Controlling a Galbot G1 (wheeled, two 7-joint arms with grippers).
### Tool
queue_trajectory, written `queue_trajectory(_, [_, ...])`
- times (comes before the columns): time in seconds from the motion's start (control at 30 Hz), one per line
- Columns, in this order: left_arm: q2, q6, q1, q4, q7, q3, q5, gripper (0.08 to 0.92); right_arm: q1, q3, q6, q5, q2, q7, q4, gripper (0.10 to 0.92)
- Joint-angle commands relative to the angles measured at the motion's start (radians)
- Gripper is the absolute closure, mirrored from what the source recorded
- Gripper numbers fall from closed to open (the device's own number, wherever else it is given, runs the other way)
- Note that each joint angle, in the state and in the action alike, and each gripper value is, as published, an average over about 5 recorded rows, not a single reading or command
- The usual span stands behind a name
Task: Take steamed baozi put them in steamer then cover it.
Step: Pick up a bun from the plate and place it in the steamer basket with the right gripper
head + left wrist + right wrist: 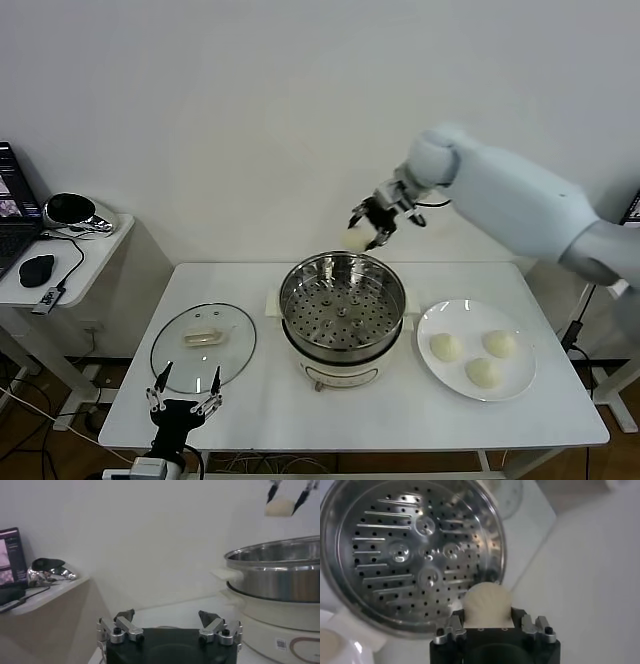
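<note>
My right gripper [371, 228] is shut on a cream-white baozi [487, 603] and holds it in the air above the far rim of the steamer [342, 300]. The steamer's perforated tray [415, 550] holds nothing. The held baozi also shows in the left wrist view [279, 507]. Three more baozi [483, 358] lie on the white plate [430, 375] right of the steamer. The glass cover [203, 343] with its cream handle lies flat on the table left of the steamer. My left gripper [184, 393] is open and empty at the table's front left edge.
The white table [380, 420] bears everything. A side table [70, 250] at the left carries a laptop, a mouse and a shiny object. A white wall stands behind.
</note>
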Motion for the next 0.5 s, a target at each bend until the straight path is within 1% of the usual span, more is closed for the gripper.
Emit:
queue_trajectory(0.03, [-0.006,0.000,0.002,-0.001,0.001,-0.006,-0.004,0.177,-0.023,-0.106,0.166,-0.162,0.089,0.033,-0.022,0.440])
queue_trajectory(0.2, [-0.005,0.001,0.001,0.000,0.002,-0.011,-0.004,0.177,-0.061,-0.101,0.220,-0.229,0.093,0.061,-0.046,0.440])
queue_trajectory(0.37, [-0.006,0.002,-0.004,0.003,0.002,-0.012,-0.004,0.177,-0.095,-0.073,0.280,-0.307,0.110,0.096,-0.101,0.440])
queue_trajectory(0.5, [-0.007,0.002,-0.005,0.004,0.003,-0.009,-0.004,0.177,-0.116,-0.057,0.304,-0.331,0.123,0.117,-0.137,0.440])
